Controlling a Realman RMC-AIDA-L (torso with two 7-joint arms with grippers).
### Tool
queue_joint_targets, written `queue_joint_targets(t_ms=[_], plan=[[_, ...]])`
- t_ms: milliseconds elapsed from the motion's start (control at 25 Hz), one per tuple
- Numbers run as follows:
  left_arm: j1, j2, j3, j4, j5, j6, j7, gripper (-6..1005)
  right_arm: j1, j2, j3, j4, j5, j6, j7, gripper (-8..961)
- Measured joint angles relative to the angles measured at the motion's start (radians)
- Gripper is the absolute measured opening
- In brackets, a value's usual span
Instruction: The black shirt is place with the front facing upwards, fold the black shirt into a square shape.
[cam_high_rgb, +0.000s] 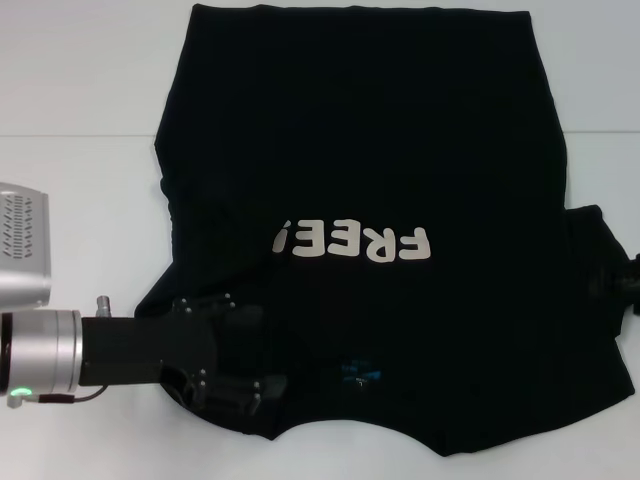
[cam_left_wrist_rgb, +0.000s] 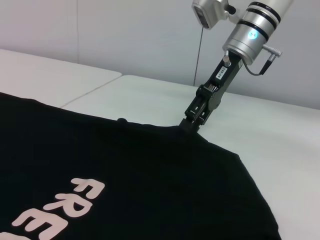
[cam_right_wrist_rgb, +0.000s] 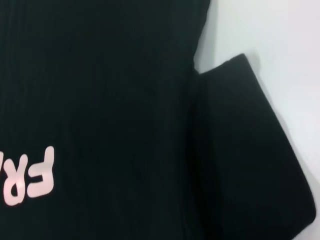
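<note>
Head view: left gripper (cam_high_rgb: 235, 375) hovers over the black shirt (cam_high_rgb: 370, 150) by its left sleeve, can't tell its fingers; right gripper (cam_left_wrist_rgb: 192, 121) pinches the opposite edge

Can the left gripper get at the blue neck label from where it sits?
Probably yes: the left gripper hovers over the black shirt beside the blue neck label, with only flat cloth between them.

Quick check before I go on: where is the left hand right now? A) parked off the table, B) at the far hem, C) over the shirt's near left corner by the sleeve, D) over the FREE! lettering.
C: in the head view the left hand hovers over the black shirt at its near left corner, short of the lettering.
</note>
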Motion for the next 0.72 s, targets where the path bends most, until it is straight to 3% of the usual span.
queue_joint_targets(t_ms=[160, 720], plan=[[-0.001, 0.0, 0.001, 0.001, 0.0, -0.006, 0.0, 935, 0.01, 0.01, -0.049, -0.006, -0.001, 0.018, 0.001, 811], [-0.011, 0.0, -0.001, -0.002, 0.0, -0.029, -0.002, 935, 0.032, 0.003, -0.122, 0.002, -0.006, 0.039, 0.049, 210]])
